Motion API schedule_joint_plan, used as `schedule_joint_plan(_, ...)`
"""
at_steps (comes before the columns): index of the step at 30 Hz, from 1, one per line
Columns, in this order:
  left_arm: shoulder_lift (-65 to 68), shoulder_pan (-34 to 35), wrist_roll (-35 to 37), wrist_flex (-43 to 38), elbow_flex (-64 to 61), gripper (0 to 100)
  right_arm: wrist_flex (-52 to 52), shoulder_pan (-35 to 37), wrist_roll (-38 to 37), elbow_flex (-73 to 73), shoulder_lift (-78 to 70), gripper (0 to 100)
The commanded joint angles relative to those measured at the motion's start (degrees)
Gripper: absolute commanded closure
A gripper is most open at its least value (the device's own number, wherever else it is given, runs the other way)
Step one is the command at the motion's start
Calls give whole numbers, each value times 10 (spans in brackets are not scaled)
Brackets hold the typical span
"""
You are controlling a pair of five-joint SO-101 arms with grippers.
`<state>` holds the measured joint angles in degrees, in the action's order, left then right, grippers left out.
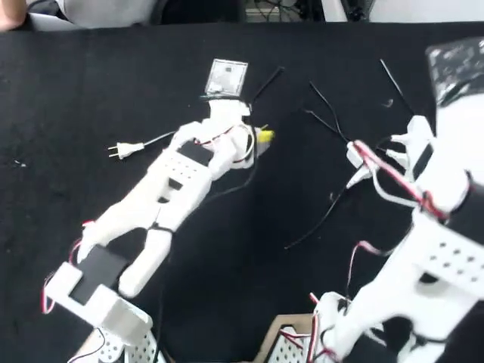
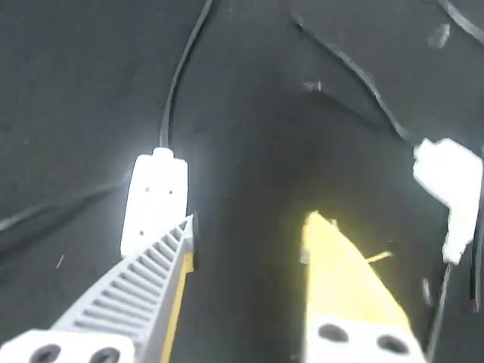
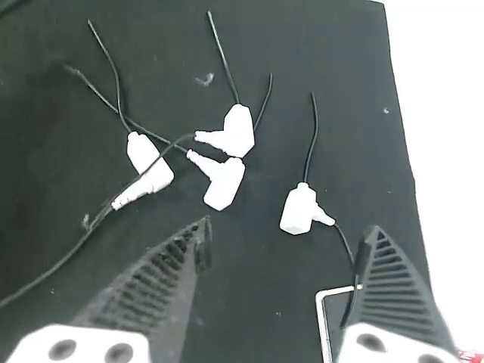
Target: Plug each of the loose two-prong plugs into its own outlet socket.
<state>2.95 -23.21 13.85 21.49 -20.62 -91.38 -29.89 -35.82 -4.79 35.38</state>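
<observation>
- My left gripper (image 2: 249,223) stands part open. Its ribbed grey finger (image 2: 144,280) and yellow finger (image 2: 344,283) are well apart, with only the black table cover (image 2: 249,113) between them.
- The grey fingertip sits just beside a white oblong socket block (image 2: 155,200) with two small dots on its face. I cannot tell whether they touch. A black cable (image 2: 178,83) leaves the block's far end.
- Past the yellow finger, well apart from it, lies a white angled plug piece (image 2: 450,181) on a dark lead.
- In the high view the white left arm (image 1: 174,189) slants from the lower left to the upper middle of the frame. A white square plate (image 1: 227,78) lies just above its tip.
- A loose white two-prong plug (image 1: 125,150) lies at the left middle of the high view, prongs pointing left. Its lead runs towards the arm.
- My right gripper (image 3: 289,227) is spread wide, two dark ribbed fingers holding nothing.
- Nearest its tips is a lone white plug body (image 3: 301,210), apart from both fingers.
- Farther out, a pair of white plug bodies (image 3: 234,128) lies one against the other. Beside them, a fourth white plug body (image 3: 147,162) has a black lead crossing it.
- The white right arm (image 1: 446,249) fills the right side of the high view.
</observation>
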Motion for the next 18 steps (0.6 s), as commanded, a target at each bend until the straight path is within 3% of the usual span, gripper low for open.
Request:
schedule_joint_plan(1, 44, 0, 55, -31, 55, 740, 12, -9, -31, 51, 69, 701)
schedule_joint_plan(5, 149, -3, 99, 18, 164, 740, 26, -11, -54, 116, 129, 701)
schedule_joint_plan(10, 232, 9, 113, 160, 283, 739, 85, -62, -73, 206, 179, 701)
schedule_joint_plan(13, 254, 18, 111, 178, 307, 739, 109, -72, -78, 257, 190, 701)
schedule_joint_plan(18, 259, 22, 21, 192, 305, 744, 118, -74, -85, 295, 192, 701)
